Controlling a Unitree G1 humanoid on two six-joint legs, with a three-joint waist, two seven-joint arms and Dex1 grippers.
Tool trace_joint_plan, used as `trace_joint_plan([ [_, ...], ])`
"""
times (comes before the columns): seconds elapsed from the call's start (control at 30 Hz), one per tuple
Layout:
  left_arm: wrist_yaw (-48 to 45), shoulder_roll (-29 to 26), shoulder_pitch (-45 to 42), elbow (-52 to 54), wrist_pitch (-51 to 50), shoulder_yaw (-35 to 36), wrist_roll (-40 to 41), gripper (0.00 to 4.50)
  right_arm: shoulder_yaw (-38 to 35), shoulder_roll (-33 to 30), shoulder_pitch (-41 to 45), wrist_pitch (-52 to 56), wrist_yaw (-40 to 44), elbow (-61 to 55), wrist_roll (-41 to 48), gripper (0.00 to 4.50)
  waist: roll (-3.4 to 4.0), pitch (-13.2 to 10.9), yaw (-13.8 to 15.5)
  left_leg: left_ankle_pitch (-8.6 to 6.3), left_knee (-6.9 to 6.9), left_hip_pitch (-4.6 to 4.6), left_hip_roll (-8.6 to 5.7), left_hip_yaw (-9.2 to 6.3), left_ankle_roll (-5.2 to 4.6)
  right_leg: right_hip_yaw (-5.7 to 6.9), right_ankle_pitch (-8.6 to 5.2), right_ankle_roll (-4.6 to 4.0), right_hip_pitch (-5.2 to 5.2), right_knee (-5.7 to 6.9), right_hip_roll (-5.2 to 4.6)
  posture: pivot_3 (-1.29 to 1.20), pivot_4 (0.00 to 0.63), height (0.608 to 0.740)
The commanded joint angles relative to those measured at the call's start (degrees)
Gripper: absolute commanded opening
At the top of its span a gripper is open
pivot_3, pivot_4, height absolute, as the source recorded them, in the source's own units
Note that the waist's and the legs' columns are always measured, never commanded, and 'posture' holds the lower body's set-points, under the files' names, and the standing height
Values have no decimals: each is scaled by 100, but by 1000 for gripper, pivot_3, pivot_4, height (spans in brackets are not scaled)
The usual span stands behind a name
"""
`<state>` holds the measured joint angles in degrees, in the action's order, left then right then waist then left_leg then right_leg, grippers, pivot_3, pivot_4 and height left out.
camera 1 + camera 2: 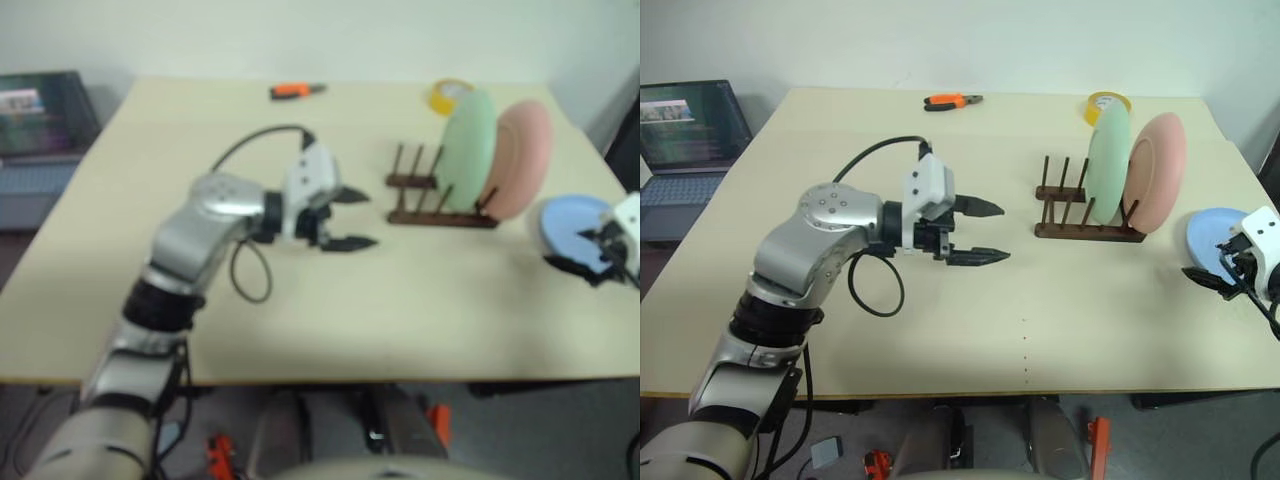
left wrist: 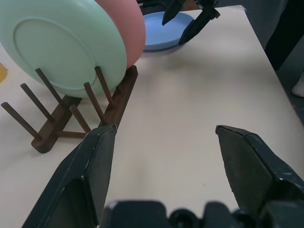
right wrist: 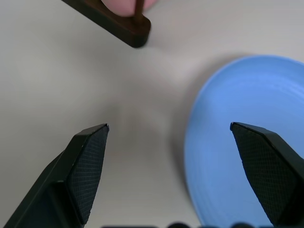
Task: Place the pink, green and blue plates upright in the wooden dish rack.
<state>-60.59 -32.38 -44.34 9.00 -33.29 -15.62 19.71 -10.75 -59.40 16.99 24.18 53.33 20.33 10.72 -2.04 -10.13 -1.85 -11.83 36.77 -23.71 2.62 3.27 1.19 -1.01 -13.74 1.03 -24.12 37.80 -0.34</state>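
Rack: wooden dish rack (image 1: 1087, 212) standing right of the table's middle, toward the far edge; green plate (image 1: 1108, 166) and pink plate (image 1: 1156, 172) upright in its right-hand slots, pegs on the left free
Blue plate: blue plate (image 1: 1212, 244) lying flat by the right edge of the table (image 1: 1040, 330), just beside the rack's right end
Right gripper: right gripper (image 3: 168, 166) poised low over the blue plate's near-left rim, jaws spread wide, grasping nothing
Left gripper: left gripper (image 1: 976, 233) hovering over the table's middle, aimed at the rack, jaws released and empty
Step in hand: probably picking up the last plate
Doing it well: best to straddle the rim with one finger under the lip, clamp firmly, tilt on edge, then steer into a free slot clear of the green plate
Surface: pale beige tabletop, smooth, likely slippery under a flat plate
Room: orange-handled pliers (image 1: 951, 100) and yellow tape roll (image 1: 1106, 103) near the far edge; open laptop (image 1: 685, 130) beyond the left edge; plain white wall behind
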Motion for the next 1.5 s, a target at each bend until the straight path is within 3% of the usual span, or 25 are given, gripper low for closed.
trace_joint_plan([
  [0.03,-19,-24,-4,263,93,84,-3,3686,53,15,140,-189,-65,115,-137,4478,0,0,0,0,1,0,0,0,0,-1,0,0,0,0,-1,0,150,740],
  [0.73,8,-51,132,398,66,102,-12,3686,276,147,76,-284,-501,420,-640,4478,2,1,5,0,9,-1,-2,0,0,-2,1,1,2,5,-2,0,150,740],
  [0.87,14,-42,129,399,59,100,-15,3686,319,215,62,-275,-536,464,-660,3245,2,1,5,0,10,-1,-3,0,0,-1,1,1,2,6,-2,0,150,740],
  [1.17,49,-66,167,452,30,133,-6,3686,314,284,25,-186,-524,342,-677,17,3,2,4,0,10,0,-2,0,0,-2,1,1,2,7,-2,0,150,740],
  [1.5,58,-68,164,428,83,167,-7,3686,-169,334,65,189,-771,-139,-366,17,3,4,3,0,14,3,-2,-1,0,-2,1,1,5,11,-2,0,150,740],
])
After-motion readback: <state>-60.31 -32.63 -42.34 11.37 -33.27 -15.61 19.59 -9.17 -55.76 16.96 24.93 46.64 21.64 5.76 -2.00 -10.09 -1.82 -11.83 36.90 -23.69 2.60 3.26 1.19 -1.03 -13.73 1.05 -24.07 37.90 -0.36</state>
